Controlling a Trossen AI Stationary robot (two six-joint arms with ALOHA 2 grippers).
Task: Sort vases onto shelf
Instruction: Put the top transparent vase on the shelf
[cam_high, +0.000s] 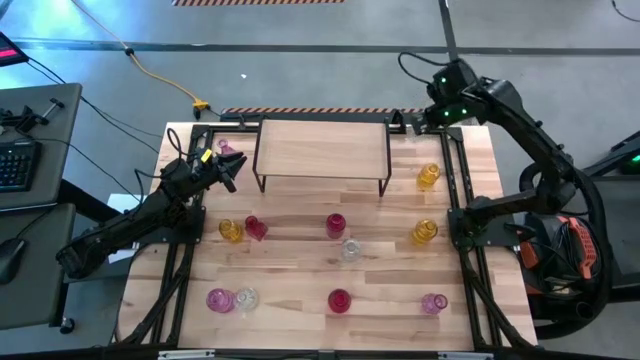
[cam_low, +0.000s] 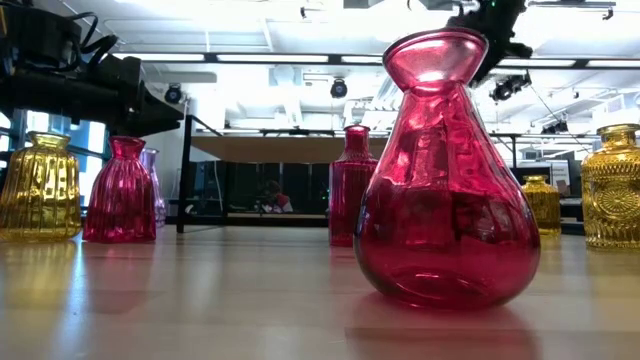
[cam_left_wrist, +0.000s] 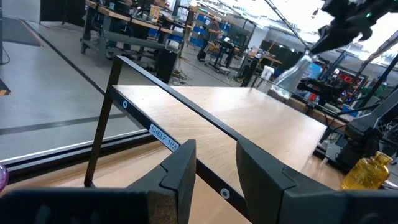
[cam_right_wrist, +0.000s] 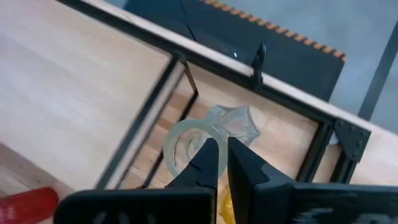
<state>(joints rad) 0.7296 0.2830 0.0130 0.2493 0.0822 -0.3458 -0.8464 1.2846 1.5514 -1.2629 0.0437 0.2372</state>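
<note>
The shelf (cam_high: 320, 148) stands at the table's far middle, its wooden top bare. My right gripper (cam_right_wrist: 222, 158) hangs high beside the shelf's right end (cam_high: 420, 120), shut on a clear vase (cam_right_wrist: 233, 124), which also shows in the left wrist view (cam_left_wrist: 297, 67). My left gripper (cam_left_wrist: 216, 168) is open and level at the shelf's left end (cam_high: 235, 165), with nothing between its fingers. A pink vase (cam_high: 228, 147) stands just beyond it. Several more vases stand on their bases across the table, among them a red one (cam_low: 445, 180). My right gripper holds the clear vase by the rim of its mouth (cam_right_wrist: 211, 138), with one finger inside the mouth and one outside. The fingers slant down from above. The vase hangs tilted below them, clear of the table and the shelf.
Yellow vases (cam_high: 428, 176) (cam_high: 424, 232) stand to the right of the shelf. Red (cam_high: 335, 224), clear (cam_high: 350, 249), yellow (cam_high: 231, 230) and pink (cam_high: 220, 299) vases dot the middle and near side. A black frame (cam_high: 460, 190) runs along the table's edges.
</note>
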